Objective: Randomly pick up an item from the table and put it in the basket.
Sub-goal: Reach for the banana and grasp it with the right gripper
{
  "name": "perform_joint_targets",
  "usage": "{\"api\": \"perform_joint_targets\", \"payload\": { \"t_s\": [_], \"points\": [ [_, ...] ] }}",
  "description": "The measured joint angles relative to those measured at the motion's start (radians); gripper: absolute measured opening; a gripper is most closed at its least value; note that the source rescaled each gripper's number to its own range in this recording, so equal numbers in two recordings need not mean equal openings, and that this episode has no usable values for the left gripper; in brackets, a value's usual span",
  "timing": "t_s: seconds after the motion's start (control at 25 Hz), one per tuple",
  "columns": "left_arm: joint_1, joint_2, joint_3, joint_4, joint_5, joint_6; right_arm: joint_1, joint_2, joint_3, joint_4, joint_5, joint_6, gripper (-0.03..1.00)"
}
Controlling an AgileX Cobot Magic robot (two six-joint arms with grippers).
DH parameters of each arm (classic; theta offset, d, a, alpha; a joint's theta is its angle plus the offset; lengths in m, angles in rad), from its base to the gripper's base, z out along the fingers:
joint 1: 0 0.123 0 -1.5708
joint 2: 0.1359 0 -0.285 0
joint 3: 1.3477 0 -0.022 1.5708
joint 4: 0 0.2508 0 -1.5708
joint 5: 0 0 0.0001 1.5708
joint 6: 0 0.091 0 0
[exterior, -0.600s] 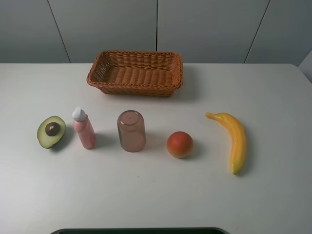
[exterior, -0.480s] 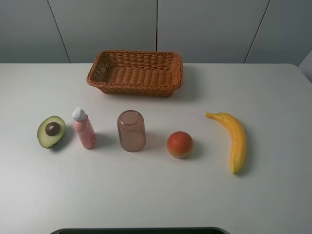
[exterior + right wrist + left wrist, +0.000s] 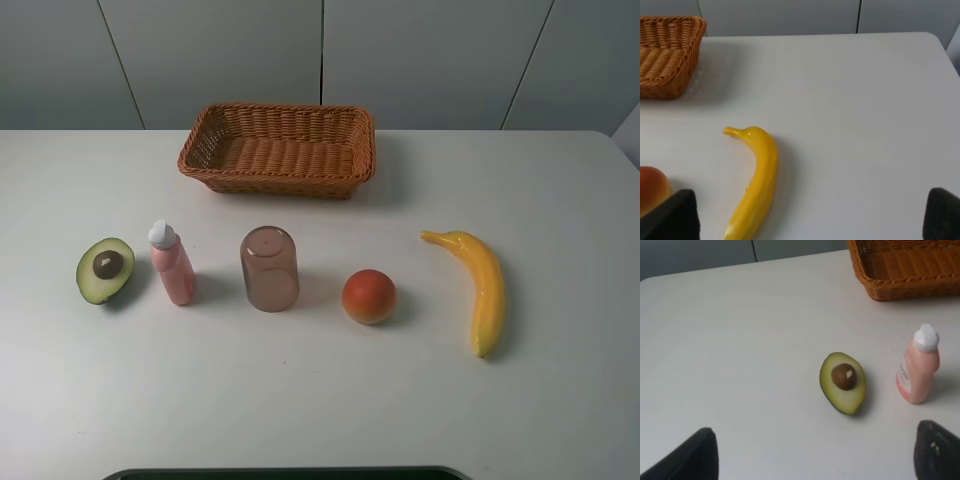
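Exterior high view shows the banana lying flat on the bench, right of the red-orange fruit, well apart from the far basket, with room for grasping. The right hand and left hand gape wide, empty.

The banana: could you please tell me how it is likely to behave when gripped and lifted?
The banana looks glossy, so it may slip in a grasp. It lies flat on its curved side on the table, so it probably won't roll. Being long, it may tilt if gripped near one end.
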Motion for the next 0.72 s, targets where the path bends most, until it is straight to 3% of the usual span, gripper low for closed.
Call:
{"api": "perform_joint_targets", "payload": {
  "t_s": [0.72],
  "points": [
    [0.0,0.0,0.0,0.0,0.0,0.0,0.0,0.0,0.0,0.0,0.0,0.003,0.94]
  ]
}}
